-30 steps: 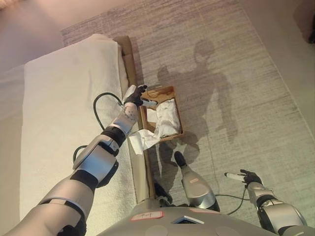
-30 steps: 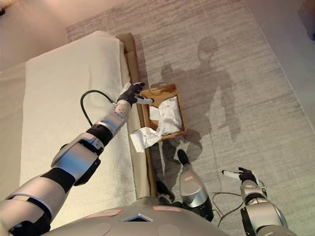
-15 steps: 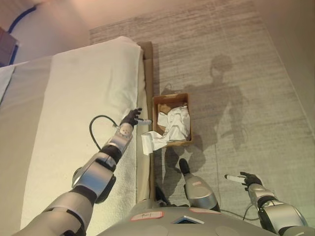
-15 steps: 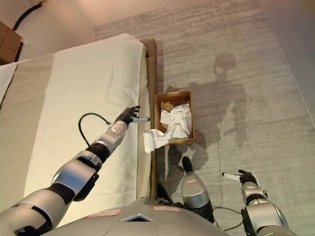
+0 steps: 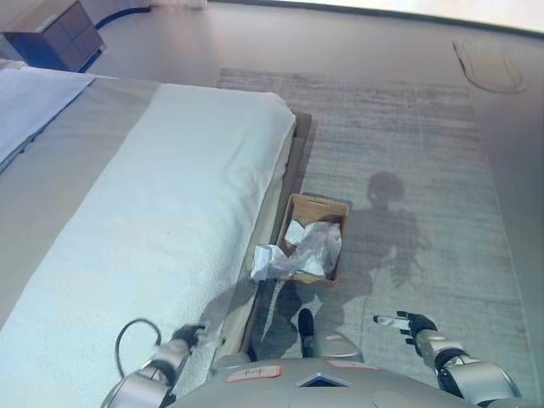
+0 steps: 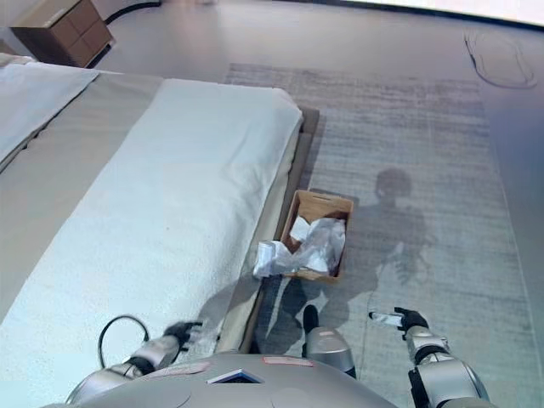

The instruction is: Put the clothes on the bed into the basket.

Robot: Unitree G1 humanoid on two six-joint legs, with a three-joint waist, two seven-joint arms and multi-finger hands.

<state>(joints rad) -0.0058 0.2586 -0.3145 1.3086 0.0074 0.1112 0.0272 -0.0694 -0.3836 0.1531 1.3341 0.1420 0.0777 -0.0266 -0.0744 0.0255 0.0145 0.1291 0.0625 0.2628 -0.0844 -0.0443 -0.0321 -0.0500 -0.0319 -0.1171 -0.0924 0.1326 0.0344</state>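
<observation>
Clothes [image 5: 308, 248] now fill the basket [image 5: 315, 206] on the rug beside the bed [image 5: 153, 212], one piece draped over its rim; left hand [image 6: 180, 331] withdrawn, fingers relaxed, right hand [image 5: 410, 324] idle, fingers loosely extended.

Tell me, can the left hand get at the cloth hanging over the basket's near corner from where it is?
Probably not without moving. The left hand sits low on the bed's edge, well short of the cloth draped over the basket. Nothing blocks the way; the arm simply needs to extend forward.
</observation>
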